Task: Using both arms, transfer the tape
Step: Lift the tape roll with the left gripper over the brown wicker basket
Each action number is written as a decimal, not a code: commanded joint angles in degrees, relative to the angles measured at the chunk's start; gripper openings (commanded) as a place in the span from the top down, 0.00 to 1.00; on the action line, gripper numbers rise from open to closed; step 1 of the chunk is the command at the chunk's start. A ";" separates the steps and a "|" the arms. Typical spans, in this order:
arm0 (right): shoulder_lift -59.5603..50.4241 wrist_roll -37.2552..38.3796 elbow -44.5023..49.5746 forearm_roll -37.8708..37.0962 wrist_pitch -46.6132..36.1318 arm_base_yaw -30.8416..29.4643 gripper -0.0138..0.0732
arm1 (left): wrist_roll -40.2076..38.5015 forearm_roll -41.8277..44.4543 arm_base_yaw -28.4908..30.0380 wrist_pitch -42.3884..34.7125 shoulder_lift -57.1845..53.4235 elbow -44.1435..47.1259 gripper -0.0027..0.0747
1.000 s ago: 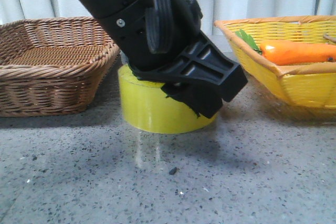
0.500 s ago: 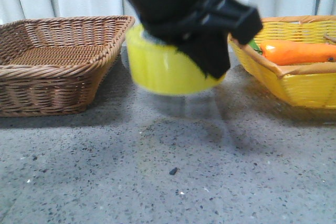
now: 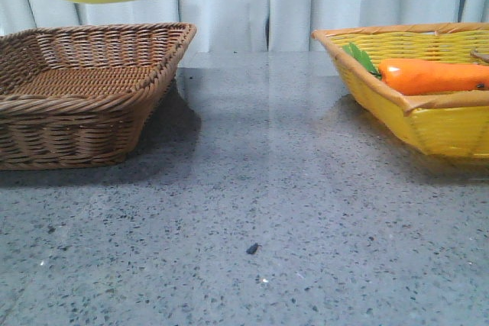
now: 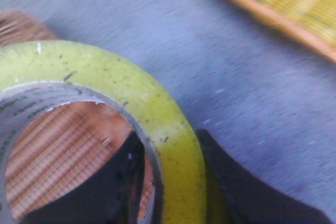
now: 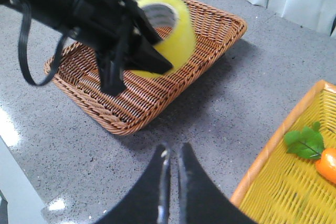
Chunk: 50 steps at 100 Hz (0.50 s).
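Left gripper (image 5: pixel 137 51) clamped on blurred tape (image 5: pixel 167 34); right gripper (image 5: pixel 171 157) together, tips in view.

The yellow tape (image 5: pixel 167 32), white-cored, hangs tilted above the brown wicker basket (image 5: pixel 147 93), off the table.

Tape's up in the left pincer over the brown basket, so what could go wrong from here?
1. The left pincer grips the tape by one wall only, a finger inside the core; the roll might swing or slip.
2. It hangs above the brown basket, so a slip would probably drop it in there.
3. The right pincer is shut and well away from the roll, unready to receive.
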 commanded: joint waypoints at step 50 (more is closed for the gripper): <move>-0.55 -0.28 -1.03 -0.64 -6.28 0.03 0.91 | 0.31 -4.57 6.98 -16.09 -2.78 15.46 0.89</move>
